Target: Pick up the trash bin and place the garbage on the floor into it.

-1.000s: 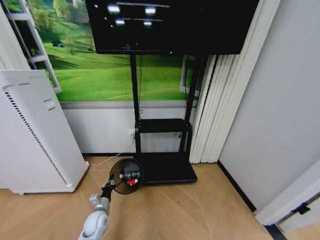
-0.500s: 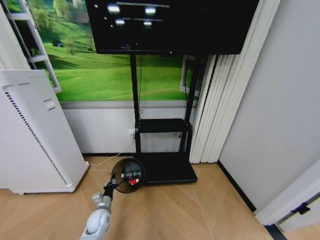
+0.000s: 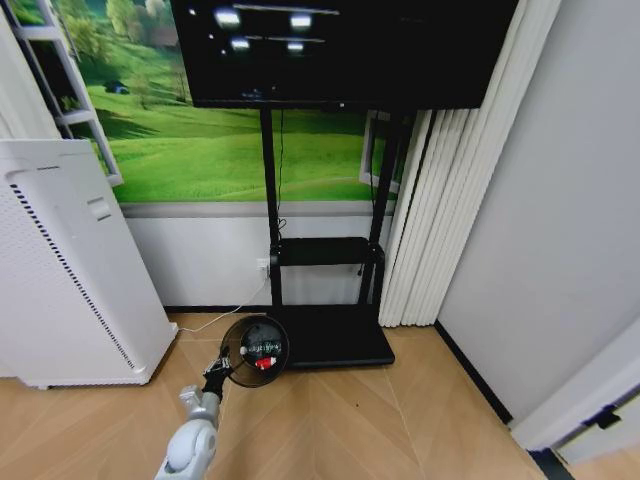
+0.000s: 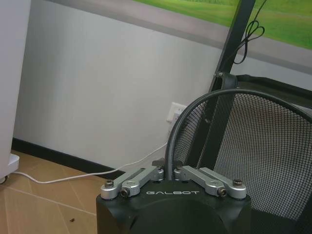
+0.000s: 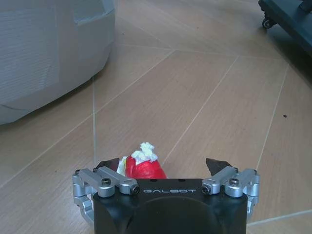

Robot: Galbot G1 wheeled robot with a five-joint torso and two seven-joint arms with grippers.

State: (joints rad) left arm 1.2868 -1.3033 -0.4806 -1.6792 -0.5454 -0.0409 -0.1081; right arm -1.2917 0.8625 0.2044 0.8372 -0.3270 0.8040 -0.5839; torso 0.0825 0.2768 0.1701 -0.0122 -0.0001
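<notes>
Left claw [image 3: 222, 362] clamped on rim of trash bin [image 3: 255, 350]; in left wrist view the fingers [image 4: 146, 175] pinch the rolled rim from both sides, mesh wall of the bin [image 4: 253, 151] rising just past them. Bin is held off the floor [image 3: 400, 420], tilted w/ its mouth toward the head cam, just in front of the black TV-stand base [image 3: 335, 345]. Inside bin: a red piece and a small clear piece w/ green visible through the opening; exact items too small to tell.

Right claw [image 5: 165, 168] wide open, low over the floor near a grey rounded object [image 5: 48, 53]. Red lump w/ white bits [image 5: 143, 163] lies on the parquet between the two fingertips, nearer the one on the grey object's side; contact w/ either fingertip cannot be told.

White appliance [image 3: 70, 270] stands at the left of the room against the wall, well apart from the bin. White cable [image 4: 83, 170] runs along the floor from a wall socket [image 4: 174, 113] beside the stand post.
</notes>
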